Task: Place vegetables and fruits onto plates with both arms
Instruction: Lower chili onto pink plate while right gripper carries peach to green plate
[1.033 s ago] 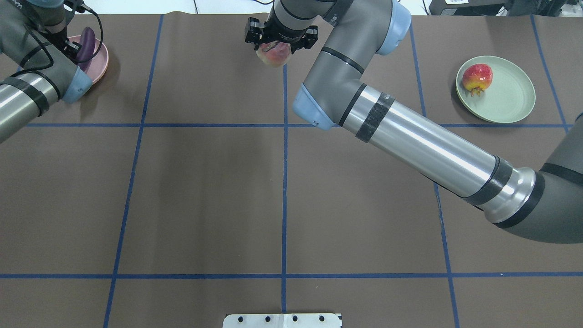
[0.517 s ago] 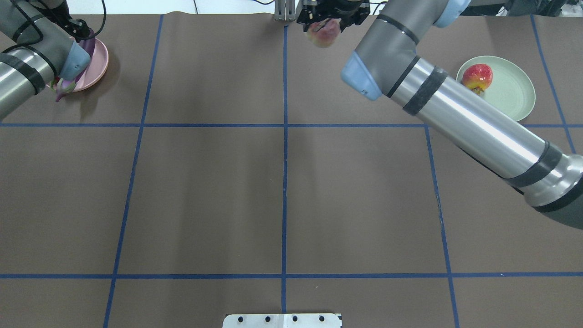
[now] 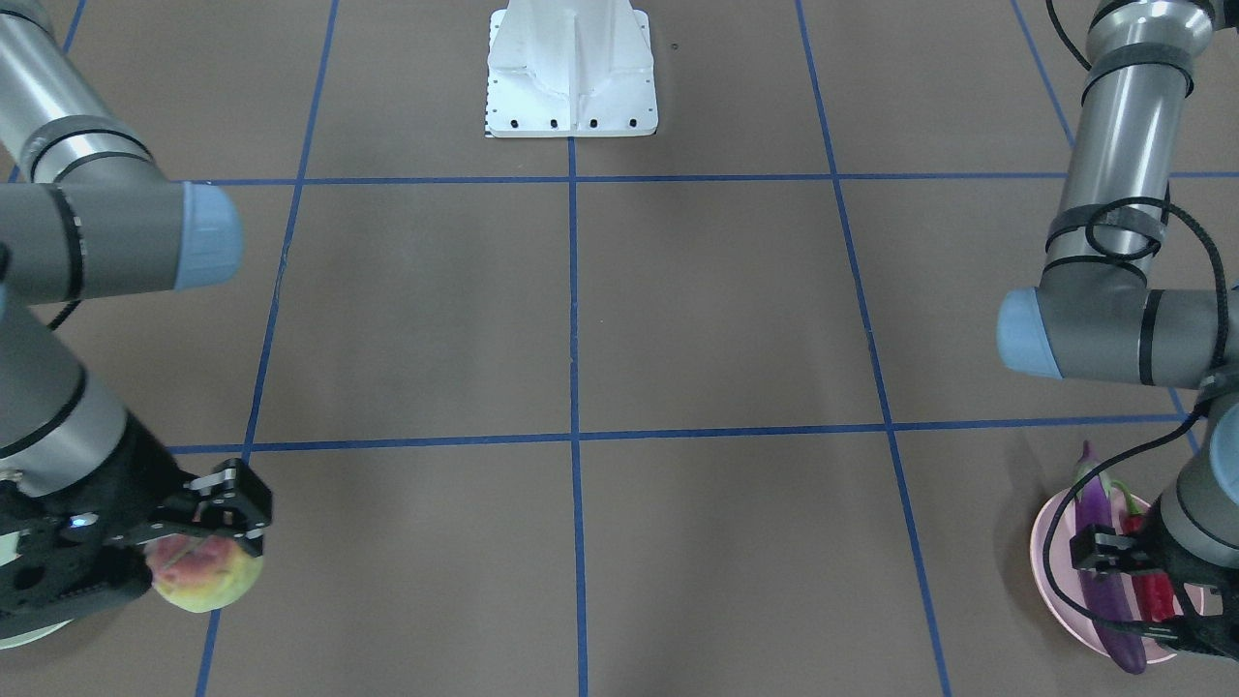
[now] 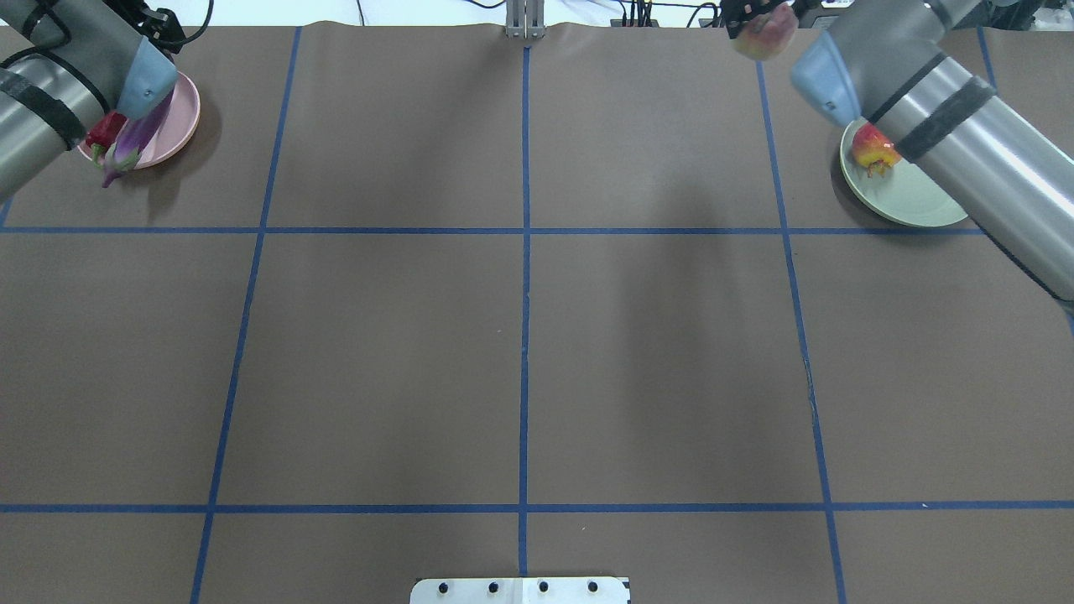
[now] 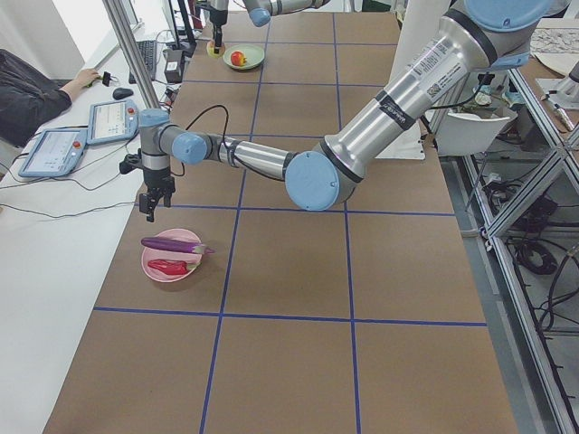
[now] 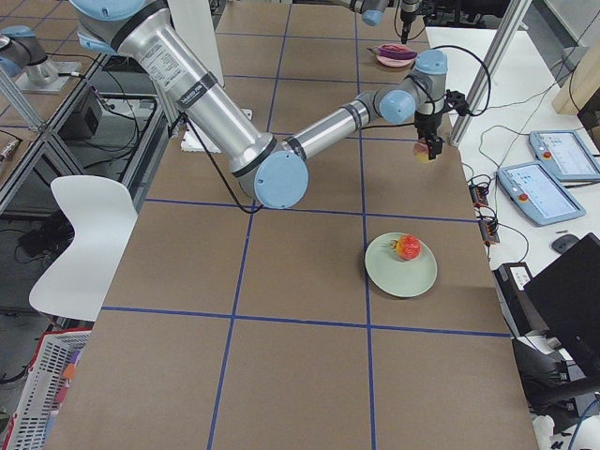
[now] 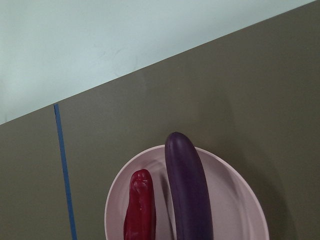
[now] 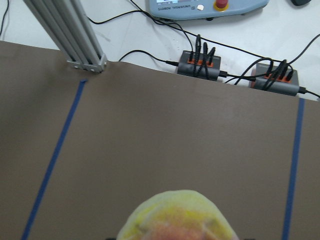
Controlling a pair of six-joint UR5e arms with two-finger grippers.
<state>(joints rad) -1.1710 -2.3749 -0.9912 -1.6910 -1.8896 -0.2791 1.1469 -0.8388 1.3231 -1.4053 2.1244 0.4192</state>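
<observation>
Well, the tabletop (image 4: 377, 352) was a broad flat sheet of dull brown paper, ruled into big squares by blue tape (image 4: 524, 252), with the white base (image 3: 571, 68) standing at the robot's edge. Along the far edge ran a white bench (image 5: 45, 271) strewn with black cables and two grey teach pendants (image 5: 113, 122). An aluminium post (image 8: 70, 35) rose beside it, and a white plastic chair (image 6: 84, 234) stood off to one side. At the left end sat the matte pink plate (image 5: 156, 262). The long glossy purple eggplant (image 5: 170, 244) lay across it with both ends past the rim, and the shorter shiny red chili (image 5: 169, 267) lay alongside. The left gripper (image 5: 154, 213) hung above them, jaws apart and empty. At the other end the pale mint-green plate (image 6: 403, 277) carried the round, mottled red-orange crowned fruit (image 6: 408, 247) near its rim. The right gripper (image 3: 194, 552) was clamped on the pink-and-yellow peach (image 3: 213, 586). It held the peach in the air by the tabletop's far edge, off to the side of that plate, not over it.
</observation>
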